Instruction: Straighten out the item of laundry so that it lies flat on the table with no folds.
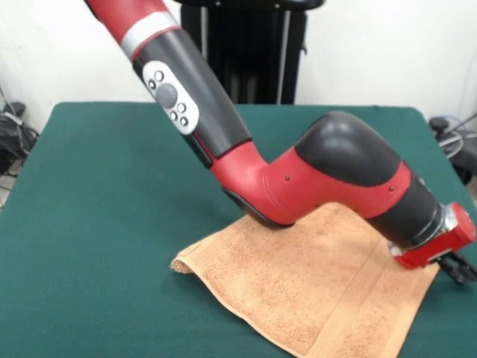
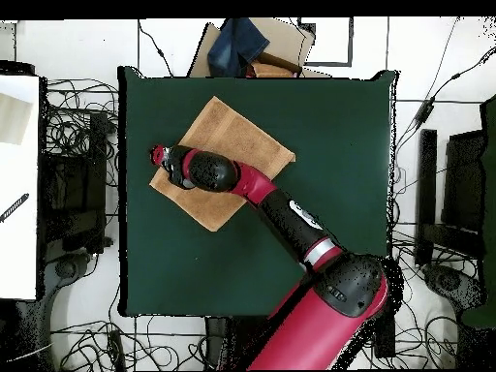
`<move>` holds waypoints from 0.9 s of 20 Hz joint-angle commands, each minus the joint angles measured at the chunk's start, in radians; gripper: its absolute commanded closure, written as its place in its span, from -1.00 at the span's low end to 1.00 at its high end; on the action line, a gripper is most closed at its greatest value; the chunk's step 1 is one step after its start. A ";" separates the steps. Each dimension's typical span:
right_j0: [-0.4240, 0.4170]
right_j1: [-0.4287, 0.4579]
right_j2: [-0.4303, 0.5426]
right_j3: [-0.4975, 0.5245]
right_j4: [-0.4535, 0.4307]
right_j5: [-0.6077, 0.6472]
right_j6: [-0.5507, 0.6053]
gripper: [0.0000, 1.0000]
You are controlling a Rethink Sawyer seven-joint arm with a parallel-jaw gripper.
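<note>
Peach terry towel on green table; gripper low at right corner, prob. to tug flat; gripper closed, hold on towel unclear.

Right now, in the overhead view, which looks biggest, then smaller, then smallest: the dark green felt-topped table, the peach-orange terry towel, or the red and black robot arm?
1. The dark green felt-topped table, clearly largest.
2. The red and black robot arm, which stands nearer the camera.
3. The peach-orange terry towel, smallest.

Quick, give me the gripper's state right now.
Gripper: at the towel's edge, low over the table; closed; whether it holds the cloth cannot be told.
</note>
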 commanded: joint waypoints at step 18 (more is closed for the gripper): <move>-0.028 -0.135 -0.133 -0.036 -0.003 0.083 -0.067 1.00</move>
